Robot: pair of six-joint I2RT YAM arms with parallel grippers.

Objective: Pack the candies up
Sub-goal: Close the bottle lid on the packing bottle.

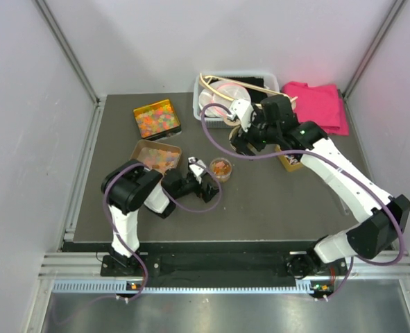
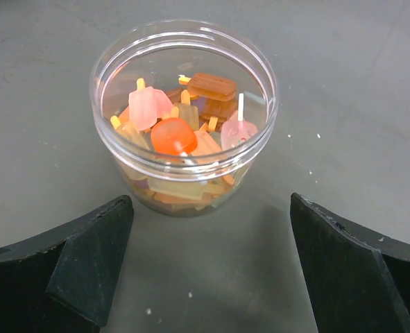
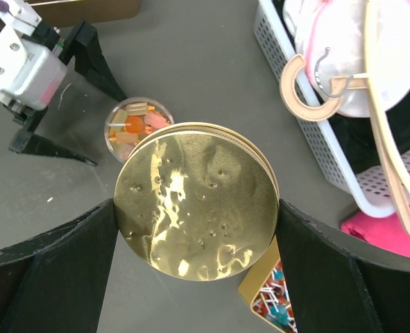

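A clear round jar (image 2: 184,118) stands on the dark table, partly filled with the candies (image 2: 173,135), orange, pink and pale gummy pieces. My left gripper (image 2: 211,257) is open just short of the jar, with nothing between its fingers. From above, the jar (image 1: 221,168) sits right of the left gripper (image 1: 206,179). My right gripper (image 3: 196,208) is shut on a round gold lid (image 3: 196,201), held flat by its rim above the table, behind and to the right of the jar (image 3: 137,127). The right gripper (image 1: 243,135) hovers near the white basket.
Two gold trays (image 1: 137,113) (image 1: 137,149) of mixed candies lie at the back left. A white basket (image 1: 198,104) with hangers stands at the back, a pink cloth (image 1: 319,104) to its right. A gold tin (image 3: 270,302) of stick sweets lies under the right arm.
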